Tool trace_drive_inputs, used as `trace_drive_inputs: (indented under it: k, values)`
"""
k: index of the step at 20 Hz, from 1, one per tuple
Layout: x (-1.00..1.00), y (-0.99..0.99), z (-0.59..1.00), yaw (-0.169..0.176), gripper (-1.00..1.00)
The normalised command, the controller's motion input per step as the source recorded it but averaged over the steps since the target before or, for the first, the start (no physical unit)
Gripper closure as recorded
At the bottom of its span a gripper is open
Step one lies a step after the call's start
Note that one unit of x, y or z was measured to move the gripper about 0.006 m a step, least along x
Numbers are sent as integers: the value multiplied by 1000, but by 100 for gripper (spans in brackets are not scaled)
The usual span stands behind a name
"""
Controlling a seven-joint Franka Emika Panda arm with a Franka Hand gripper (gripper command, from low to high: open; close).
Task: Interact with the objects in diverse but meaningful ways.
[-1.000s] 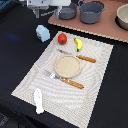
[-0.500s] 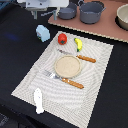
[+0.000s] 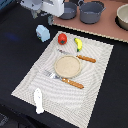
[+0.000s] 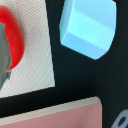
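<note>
The gripper [image 3: 50,20] hangs above the pale blue carton [image 3: 43,33]; its pincer is wide open. The red tomato [image 3: 62,38] and yellow banana [image 3: 78,44] lie on the striped mat [image 3: 30,80].

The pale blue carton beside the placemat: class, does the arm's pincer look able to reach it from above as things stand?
Probably yes. The carton stands alone on the dark surface, apart from the tomato, with nothing over it, and the pincer hangs close above and just behind it.

One tomato [image 3: 62,38], one banana [image 3: 78,44], one carton [image 3: 43,33], one plate [image 3: 67,66], two pots [image 3: 91,11].
</note>
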Motion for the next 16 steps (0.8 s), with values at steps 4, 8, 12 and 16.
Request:
trace_drive_inputs:
  k: [4, 8, 12, 16]
  values:
    - [-271, -36, -281, -196, -100]
    - [-237, -28, -255, -274, -100]
    - [-191, -13, -209, -285, -100]
    - [-151, 0, -146, -305, -100]
